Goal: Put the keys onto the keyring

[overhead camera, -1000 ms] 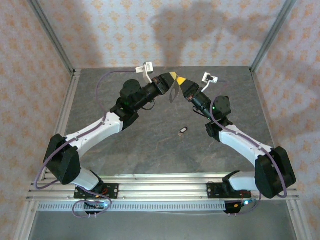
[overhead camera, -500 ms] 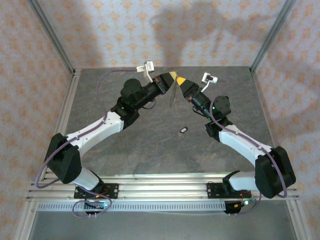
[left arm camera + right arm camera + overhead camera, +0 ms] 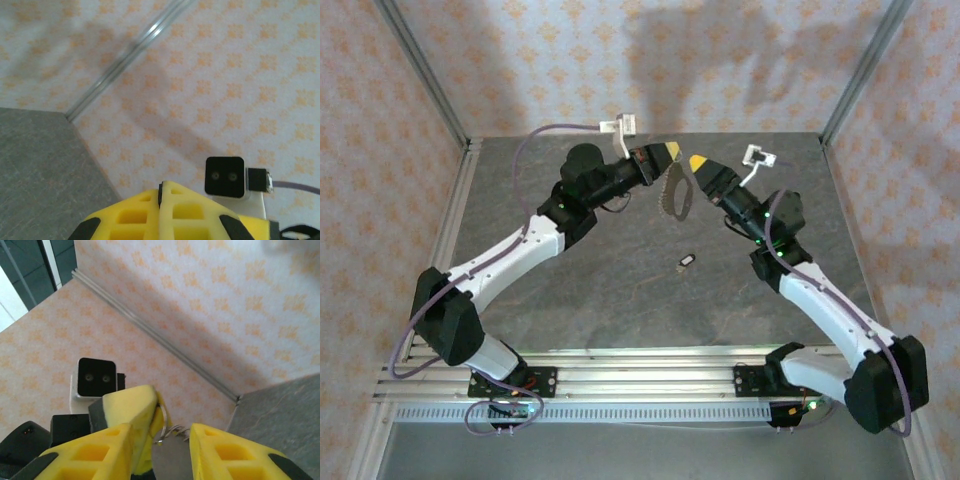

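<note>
We see the left hand (image 3: pixel 667 152) clamped shut on the keyring (image 3: pixel 675 197), which dangles above the desk (image 3: pixel 590 300). The right hand (image 3: pixel 698 162) hovers just beside it, fingers parted, empty. The key (image 3: pixel 687 262) lies on the desk below.

Overhead rear overview; close wrist views, wallward

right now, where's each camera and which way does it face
top external: high behind the robot, looking down on the table, left arm, right arm, key and keyring.
left wrist: on the left arm, looking past the shut left gripper at the wall and the right arm's camera box.
right wrist: on the right arm, looking past the open right gripper at the left gripper pinching the keyring and the left arm's camera box.
shared: wrist views face each other, showing each other's cameras.
</note>
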Robot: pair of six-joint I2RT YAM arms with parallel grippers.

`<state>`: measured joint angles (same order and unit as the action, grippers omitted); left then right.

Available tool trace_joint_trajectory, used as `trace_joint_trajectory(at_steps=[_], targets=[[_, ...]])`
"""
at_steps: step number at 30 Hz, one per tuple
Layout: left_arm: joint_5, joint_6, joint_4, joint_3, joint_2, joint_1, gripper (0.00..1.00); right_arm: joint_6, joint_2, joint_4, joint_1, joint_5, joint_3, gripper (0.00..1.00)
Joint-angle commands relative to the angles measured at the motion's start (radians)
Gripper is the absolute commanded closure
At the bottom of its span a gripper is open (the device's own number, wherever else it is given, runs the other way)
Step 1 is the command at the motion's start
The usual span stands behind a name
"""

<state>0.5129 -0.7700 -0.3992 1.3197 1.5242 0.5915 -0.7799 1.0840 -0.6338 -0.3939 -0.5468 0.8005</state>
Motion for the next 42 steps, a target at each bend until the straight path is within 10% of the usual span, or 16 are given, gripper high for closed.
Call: trace_joint_trajectory(at_steps=[1, 18, 42], targets=[[0.192, 0.127, 0.102, 0.117, 0.021, -0.020, 1.00, 0.057, -0.022, 0.087, 0.052, -0.069, 0.028, 0.65], [0.405, 0.293, 0.262, 0.204, 0.070, -0.068, 1.00, -0.014, 0.015, -0.083, 0.107, -0.355, 0.045, 0.67], [0.426, 0.248, 0.214, 0.204, 0.085, -0.068, 1.00, -0.053, 0.094, -0.175, 0.040, -0.344, 0.033, 0.88]])
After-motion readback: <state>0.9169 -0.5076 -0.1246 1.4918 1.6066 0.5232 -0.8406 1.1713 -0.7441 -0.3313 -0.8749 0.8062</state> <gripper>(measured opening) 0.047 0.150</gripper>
